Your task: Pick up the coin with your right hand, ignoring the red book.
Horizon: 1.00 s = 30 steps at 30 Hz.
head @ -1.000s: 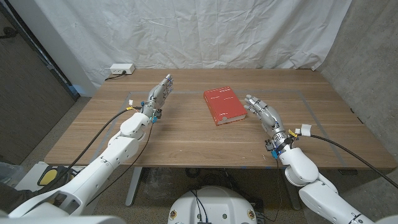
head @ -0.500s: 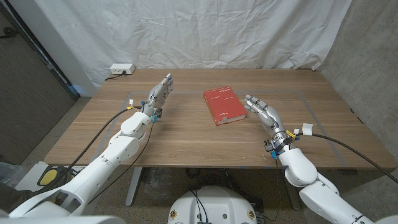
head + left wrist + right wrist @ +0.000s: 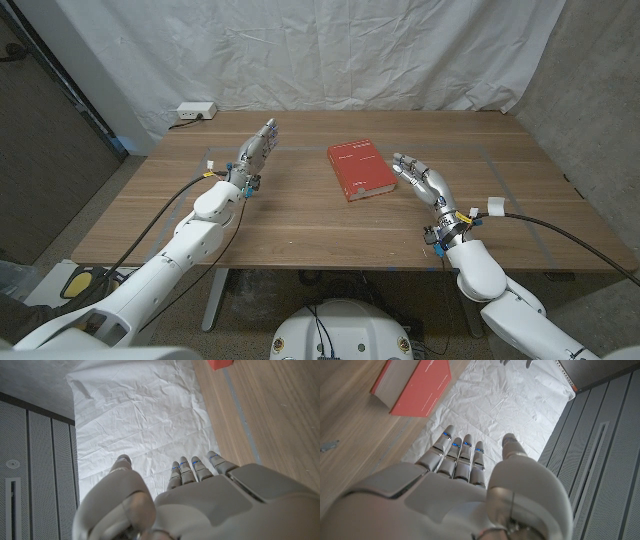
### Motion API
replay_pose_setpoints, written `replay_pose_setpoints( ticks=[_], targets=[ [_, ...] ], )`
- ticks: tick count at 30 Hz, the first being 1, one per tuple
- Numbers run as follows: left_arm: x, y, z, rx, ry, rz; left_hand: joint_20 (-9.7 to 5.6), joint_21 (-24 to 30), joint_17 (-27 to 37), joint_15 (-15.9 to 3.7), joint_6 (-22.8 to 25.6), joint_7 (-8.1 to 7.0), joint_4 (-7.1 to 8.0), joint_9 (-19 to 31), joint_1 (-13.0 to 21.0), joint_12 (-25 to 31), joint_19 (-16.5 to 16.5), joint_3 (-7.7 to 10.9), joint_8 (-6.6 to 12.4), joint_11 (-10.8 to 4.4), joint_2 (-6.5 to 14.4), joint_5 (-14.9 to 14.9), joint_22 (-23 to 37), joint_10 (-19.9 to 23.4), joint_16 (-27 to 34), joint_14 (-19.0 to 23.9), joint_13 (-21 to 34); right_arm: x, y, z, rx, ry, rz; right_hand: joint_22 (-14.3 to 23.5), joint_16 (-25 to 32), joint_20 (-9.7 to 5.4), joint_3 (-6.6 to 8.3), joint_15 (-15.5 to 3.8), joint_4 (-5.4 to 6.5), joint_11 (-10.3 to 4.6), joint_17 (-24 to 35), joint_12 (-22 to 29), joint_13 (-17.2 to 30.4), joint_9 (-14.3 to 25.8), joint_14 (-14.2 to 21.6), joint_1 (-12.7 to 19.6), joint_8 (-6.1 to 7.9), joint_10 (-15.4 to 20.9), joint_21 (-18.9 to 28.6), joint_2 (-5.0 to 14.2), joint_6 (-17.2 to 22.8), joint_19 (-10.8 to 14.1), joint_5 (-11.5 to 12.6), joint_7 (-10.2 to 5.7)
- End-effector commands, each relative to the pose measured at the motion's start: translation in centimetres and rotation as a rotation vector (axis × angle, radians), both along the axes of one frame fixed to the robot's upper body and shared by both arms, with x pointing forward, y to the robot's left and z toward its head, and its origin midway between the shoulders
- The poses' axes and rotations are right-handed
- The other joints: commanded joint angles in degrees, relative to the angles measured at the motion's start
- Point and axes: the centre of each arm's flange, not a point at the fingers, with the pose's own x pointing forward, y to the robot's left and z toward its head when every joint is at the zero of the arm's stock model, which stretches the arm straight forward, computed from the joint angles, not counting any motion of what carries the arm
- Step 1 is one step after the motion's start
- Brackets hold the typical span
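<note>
Head view showed the right hand (image 3: 424, 181) raised over the surface (image 3: 300, 220) just beside the red book (image 3: 360, 170), fingers apart and holding nothing. The left hand (image 3: 256, 150) stood well apart on the other side of the book, fingers extended and likewise empty. No coin could be made out in any picture; its position could not be determined, and it may have been too small to resolve against the wood grain. As a judgement, a coin would be light, rigid, thin and slippery, lying flush on the wood. A fingertip pinch at opposite edges, or sliding it to the surface's edge, would likely be needed.
</note>
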Motion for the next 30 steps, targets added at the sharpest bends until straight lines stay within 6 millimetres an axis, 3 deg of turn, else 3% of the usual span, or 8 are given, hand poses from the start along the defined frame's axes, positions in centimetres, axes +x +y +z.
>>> replay_pose_setpoints(
  ticks=[1,7,9,13,28,30],
  targets=[
    [-0.43,0.11,-0.2,0.0,0.001,0.007,-3.29,0.1,0.08,0.12,0.56,0.03,-0.33,0.28,0.46,-0.1,0.19,0.05,0.34,-0.08,0.13,-0.07,0.19,0.47,0.05,0.6,0.31,-0.66,0.5,0.12,-0.08,-0.067,-0.094,0.1,0.42,-3.39,0.4,-1.51,-0.16,-0.63,0.12,0.25,0.15,0.11,0.64,1.53,0.3,0.77,-0.29,-0.26,0.9,0.85,0.07,-0.63],
    [-0.45,-0.12,-0.27,0.003,0.002,0.004,-3.27,0.1,0.09,0.08,0.63,-0.03,-0.34,0.28,0.49,-0.13,0.22,0.01,0.34,-0.19,0.16,-0.14,0.19,0.48,0.03,0.62,0.31,-0.9,0.47,0.2,-0.117,-0.099,-0.13,0.12,0.46,-3.79,0.41,-1.99,-0.15,-0.62,0.13,0.14,0.15,0.13,1.07,2.48,0.44,0.78,-0.28,-0.62,1.66,1.32,-0.03,-1.55],
    [-0.44,-0.12,-0.3,0.006,0.005,0.005,-3.27,0.09,0.09,0.08,0.56,0.02,-0.35,0.28,0.49,-0.13,0.23,0.0,0.3,-0.1,0.17,-0.16,0.19,0.49,0.03,0.62,0.31,-0.98,0.52,0.24,-0.132,-0.109,-0.151,0.14,0.41,-3.81,0.38,-2.09,-0.07,-1.74,0.16,0.37,0.16,0.17,1.19,3.18,0.47,1.63,-0.38,-0.87,2.05,1.45,-0.09,-1.72],
    [-0.41,-0.13,-0.36,0.001,0.005,0.008,-3.26,0.09,0.09,0.17,0.57,-0.06,-0.35,0.28,0.5,-0.16,0.22,-0.02,0.29,-0.06,0.18,-0.2,0.2,0.45,0.03,0.64,0.31,-1.07,0.65,0.25,-0.161,-0.133,-0.18,0.16,0.41,-3.9,0.33,-2.38,-0.02,-2.01,0.18,0.35,0.15,0.19,1.32,3.53,0.52,1.74,-0.43,-1.04,2.36,1.54,-0.11,-2.1],
    [-0.31,-0.19,-0.43,-0.004,0.004,0.01,-3.14,0.08,0.11,-0.02,0.63,-0.16,-0.38,0.29,0.55,-0.2,0.26,-0.12,0.25,-0.22,0.28,-0.38,0.21,0.55,-0.01,0.67,0.32,-1.17,1.25,0.48,-0.282,-0.203,-0.268,0.22,0.43,-4.34,-0.05,-3.23,0.39,-2.26,0.27,0.62,0.13,0.28,1.92,4.66,1.1,3.17,-0.51,-1.67,4.77,2.26,-0.1,-2.07],
    [-0.3,-0.19,-0.43,-0.009,0.002,0.01,-3.11,0.07,0.11,-0.01,0.71,-0.16,-0.38,0.29,0.55,-0.21,0.25,-0.14,0.28,-0.19,0.29,-0.4,0.22,0.53,0.0,0.69,0.32,-1.07,1.28,0.45,-0.289,-0.226,-0.285,0.25,0.4,-4.52,-0.16,-3.54,0.5,-3.13,0.28,0.63,0.1,0.29,1.99,4.86,1.28,3.44,-0.52,-1.77,5.52,2.45,-0.08,-2.47]
  ],
)
